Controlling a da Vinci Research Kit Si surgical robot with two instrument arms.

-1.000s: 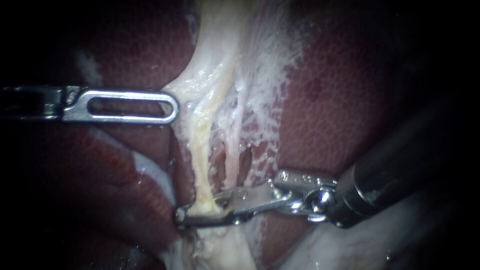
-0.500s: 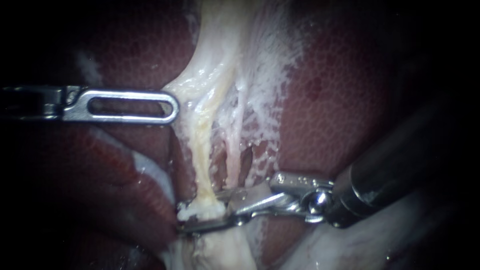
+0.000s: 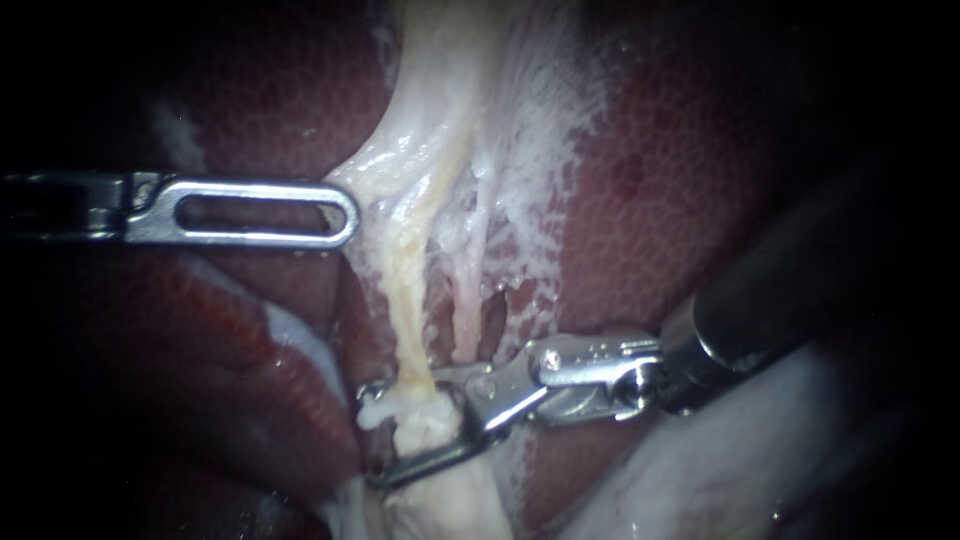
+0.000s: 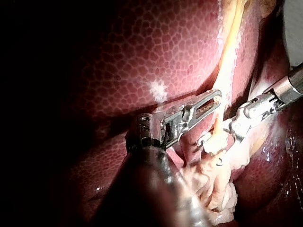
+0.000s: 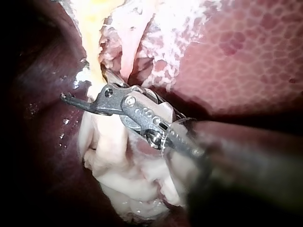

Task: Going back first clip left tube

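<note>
My right instrument (image 3: 376,436) comes in from the right. Its jaws stand open on either side of the yellowish left tube (image 3: 405,290), low down where the tube looks squeezed and white (image 3: 420,418). I cannot make out a clip there. The thinner pink right tube (image 3: 465,315) runs just beside it. My left instrument (image 3: 343,214) lies level from the left, its slotted jaws shut on the edge of the pale tissue (image 3: 400,160) above the tubes. The left wrist view shows the same slotted jaws (image 4: 218,97) beside the tube, and the right instrument (image 4: 211,149) open below.
Dark red liver (image 3: 660,200) lies on both sides of the pale strands. A fold of whitish tissue (image 3: 740,470) sits under the right instrument's shaft. In the right wrist view, bunched pale tissue (image 5: 128,175) lies under that instrument (image 5: 75,101).
The right instrument's jaws, shut on the left tube a second ago, have opened; the lower jaw has swung down and the shaft has lifted slightly. The left instrument has not moved.
</note>
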